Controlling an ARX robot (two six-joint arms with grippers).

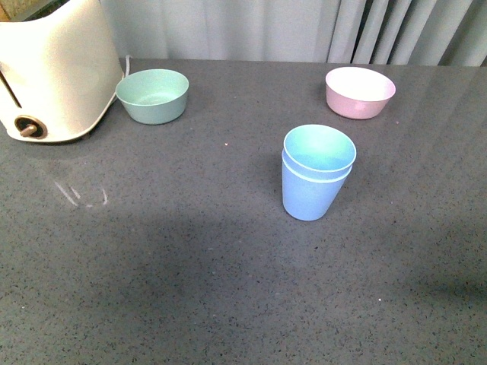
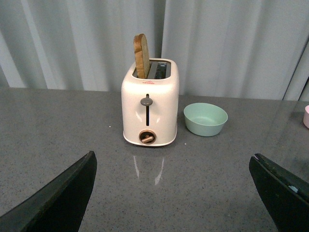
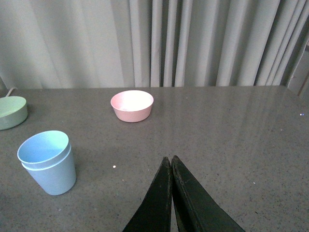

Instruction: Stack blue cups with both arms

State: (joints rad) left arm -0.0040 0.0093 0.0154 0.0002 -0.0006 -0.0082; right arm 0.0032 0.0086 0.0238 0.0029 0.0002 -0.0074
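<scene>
The two blue cups [image 1: 314, 182] stand nested, one inside the other, upright on the grey table, right of centre in the front view. They also show in the right wrist view [image 3: 48, 168]. Neither arm shows in the front view. My left gripper [image 2: 173, 162] is open and empty, its jaws wide apart over bare table facing the toaster. My right gripper [image 3: 171, 159] is shut on nothing, its fingertips pressed together, well away from the cups.
A cream toaster [image 1: 53, 72] with a slice in it [image 2: 141, 55] stands at the back left. A mint-green bowl [image 1: 153, 96] sits beside it. A pink bowl [image 1: 359, 92] sits at the back right. Grey curtains hang behind the table.
</scene>
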